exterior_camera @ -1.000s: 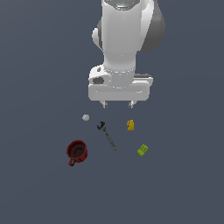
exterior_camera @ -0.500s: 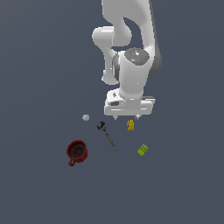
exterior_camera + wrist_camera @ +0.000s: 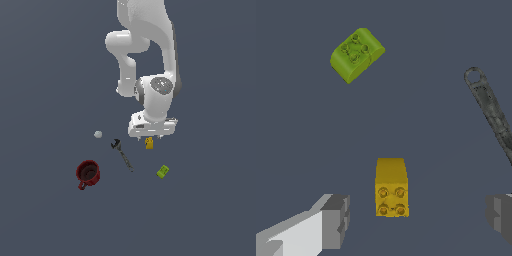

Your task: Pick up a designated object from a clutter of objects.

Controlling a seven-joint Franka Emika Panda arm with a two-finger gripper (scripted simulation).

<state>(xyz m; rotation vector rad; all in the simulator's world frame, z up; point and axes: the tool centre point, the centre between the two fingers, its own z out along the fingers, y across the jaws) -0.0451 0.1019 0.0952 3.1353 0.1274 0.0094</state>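
The small yellow-orange studded brick [image 3: 149, 143] lies on the grey floor, just under my gripper [image 3: 150, 138]. In the wrist view the brick [image 3: 390, 186] sits between my two open fingertips [image 3: 336, 221], nearer one than the other, with gaps on both sides. My gripper [image 3: 418, 217] is open and holds nothing. The lime-green block [image 3: 162, 171] [image 3: 356, 54] lies apart from the brick. The grey wrench [image 3: 122, 153] [image 3: 489, 110] lies to the exterior view's left of the brick.
A dark red mug [image 3: 88, 173] stands at the exterior view's lower left. A tiny whitish ball [image 3: 98, 134] lies beyond the wrench's head. The white arm [image 3: 150, 65] rises above the gripper.
The arm has descended and the gripper has come down from well above the objects to just over the yellow brick. The objects have not moved.
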